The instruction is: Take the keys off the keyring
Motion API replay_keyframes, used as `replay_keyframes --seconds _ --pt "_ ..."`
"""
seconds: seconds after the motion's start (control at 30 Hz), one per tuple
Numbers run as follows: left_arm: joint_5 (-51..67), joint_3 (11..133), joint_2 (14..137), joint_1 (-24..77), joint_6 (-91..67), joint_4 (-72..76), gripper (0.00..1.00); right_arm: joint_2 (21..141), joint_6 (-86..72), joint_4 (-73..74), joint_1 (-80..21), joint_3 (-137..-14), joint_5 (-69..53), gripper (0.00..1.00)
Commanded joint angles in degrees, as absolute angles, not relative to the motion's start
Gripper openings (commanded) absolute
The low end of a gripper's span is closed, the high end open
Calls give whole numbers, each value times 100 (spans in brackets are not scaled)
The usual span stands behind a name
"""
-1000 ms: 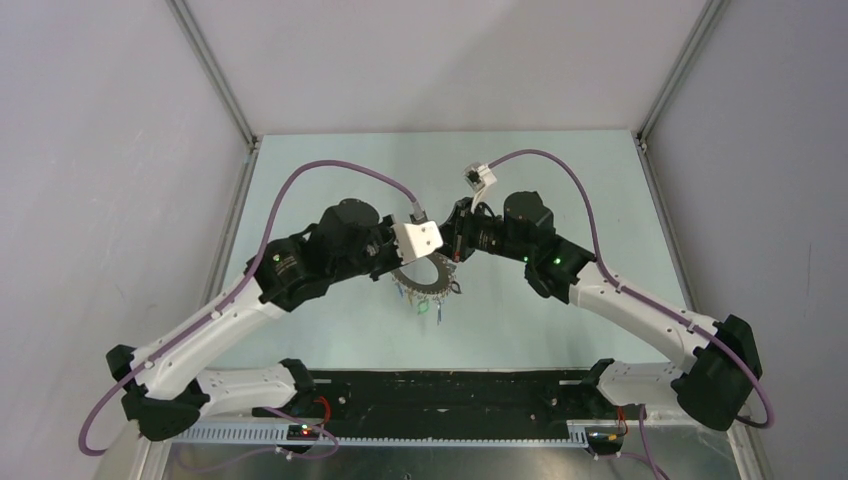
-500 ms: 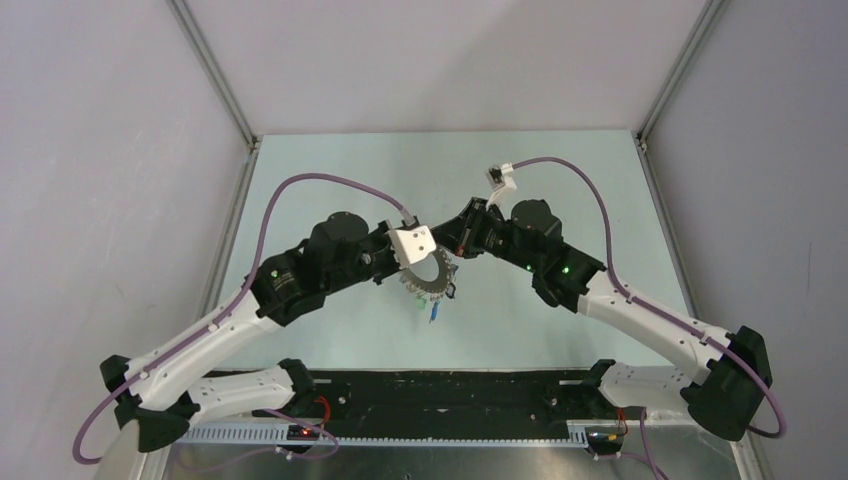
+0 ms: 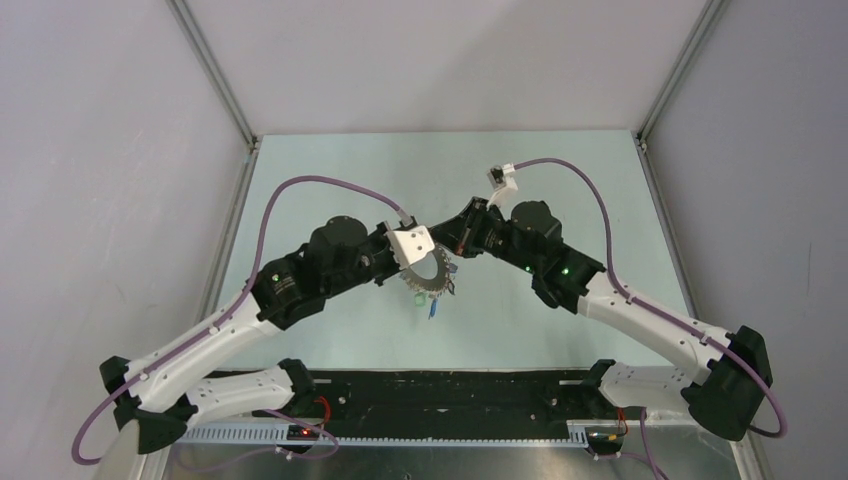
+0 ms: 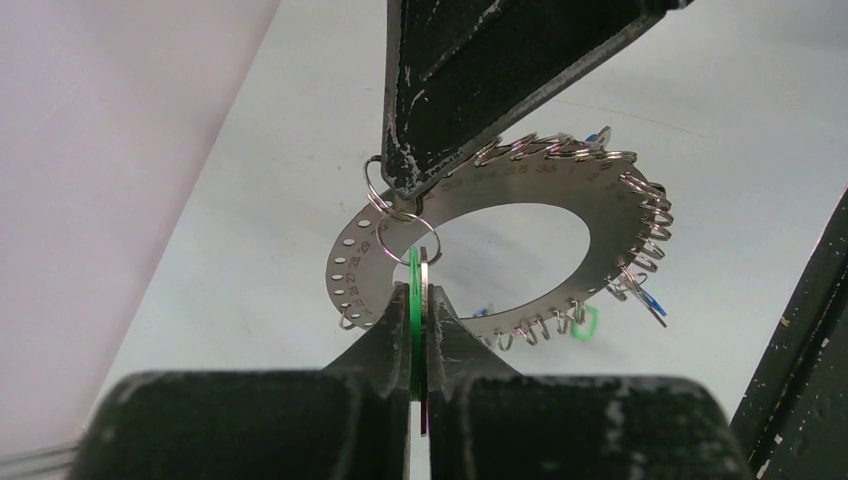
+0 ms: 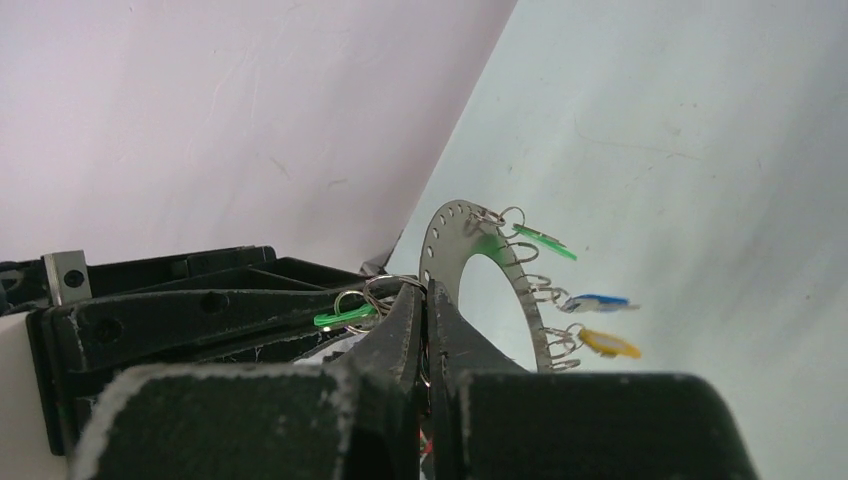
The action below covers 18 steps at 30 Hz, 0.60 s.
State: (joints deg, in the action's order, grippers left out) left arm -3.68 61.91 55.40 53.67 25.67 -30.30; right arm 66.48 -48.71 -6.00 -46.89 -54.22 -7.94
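Observation:
The keyring is a flat grey metal ring held above the table between both grippers. My left gripper is shut on a green-headed key that hangs from a small split ring on the keyring's rim. My right gripper is shut on the keyring's rim, right beside that split ring. In the right wrist view, more keys hang from the far rim: green, blue and yellow. In the top view, the left gripper and right gripper meet over the ring.
The pale green table has grey walls at left, right and back, with metal corner posts. Purple cables loop above both arms. A black rail runs along the near edge.
Both arms shifted a little early on: the left wrist drew nearer and the right wrist swung away. The ring stayed held between them. The last half second shows almost no motion.

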Motion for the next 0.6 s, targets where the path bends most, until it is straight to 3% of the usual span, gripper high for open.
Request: replay_keyframes --seconds 0.0,0.23,0.57 --pt "-626 6327 5374 5450 2385 -3040 0 6541 -4101 -1203 -4785 -5456 -508 0" --pt "-586 6401 5359 5442 2535 -3001 0 6434 -4015 -787 -4883 -5424 -115 0" --pt "-762 6502 5397 5441 2543 -2969 0 6427 -2918 -1292 -5184 -5289 -550 0"
